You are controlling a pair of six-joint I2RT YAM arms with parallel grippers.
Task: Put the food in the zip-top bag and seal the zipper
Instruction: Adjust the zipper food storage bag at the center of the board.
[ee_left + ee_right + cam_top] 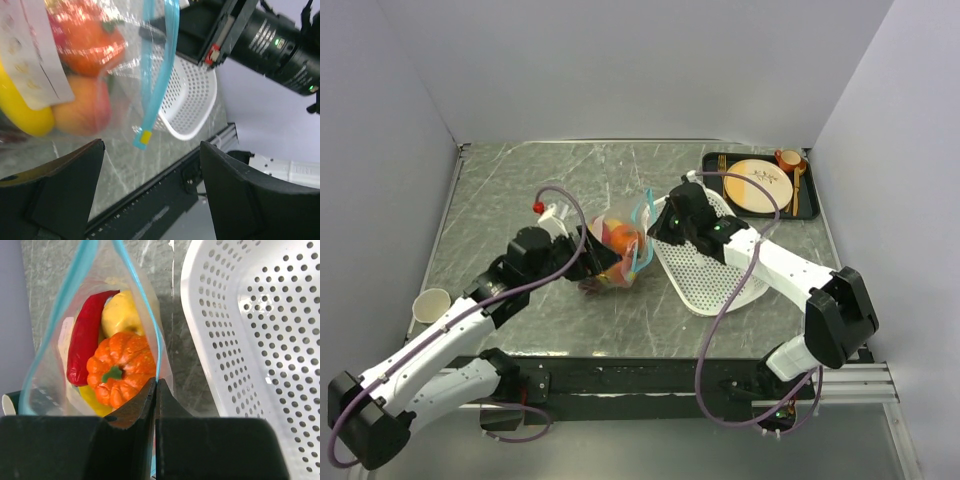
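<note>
The zip-top bag [620, 245] stands mid-table with its mouth open, and the food is inside it. In the right wrist view I look down into it: a red chili [85, 340], a yellow lemon [122, 312] and an orange pumpkin [120, 370]. My right gripper [156, 385] is shut on the bag's right mouth edge, pinching the teal zipper [157, 347]. In the left wrist view, the pumpkin [87, 42], a peach [82, 107], the banana [25, 117] and the white label [35, 55] show through the plastic. My left gripper [152, 185] is open just left of the bag, holding nothing.
A white perforated basket [710, 265] lies right of the bag, under my right arm. A black tray [720, 160] at the back right carries a beige plate [757, 185] and an orange cup [788, 158]. A paper cup [430, 305] sits at the left edge.
</note>
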